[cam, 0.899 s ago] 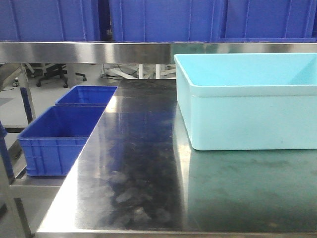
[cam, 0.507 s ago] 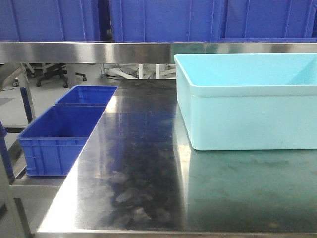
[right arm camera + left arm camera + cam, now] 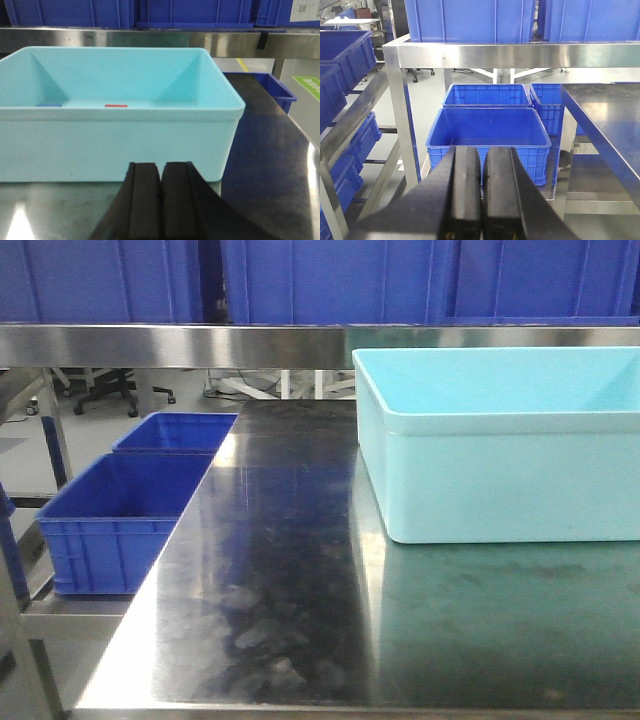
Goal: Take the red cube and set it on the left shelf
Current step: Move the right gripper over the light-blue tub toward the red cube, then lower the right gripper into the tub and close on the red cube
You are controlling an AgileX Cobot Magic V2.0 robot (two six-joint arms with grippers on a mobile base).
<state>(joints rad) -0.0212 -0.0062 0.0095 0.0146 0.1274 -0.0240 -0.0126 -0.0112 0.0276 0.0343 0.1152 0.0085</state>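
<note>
Only a thin red strip of the red cube (image 3: 116, 105) shows over the near rim of the light cyan tub (image 3: 120, 145), on the tub's floor near the back wall. My right gripper (image 3: 160, 167) is shut on nothing, low in front of the tub's near wall. In the left wrist view, the left shelf (image 3: 495, 55) is a brushed steel rail with large blue crates on it. My left gripper (image 3: 482, 150) is shut and empty, below and in front of that rail. The front view shows the same rail (image 3: 180, 345), the tub (image 3: 500, 480) and no gripper.
A blue strip (image 3: 48, 105) lies left of the red one in the tub. Two open blue crates (image 3: 487, 132) stand on a low rack left of the steel worktable (image 3: 280, 570). A rack post (image 3: 400, 115) rises at left. More blue crates (image 3: 342, 55) stand further left.
</note>
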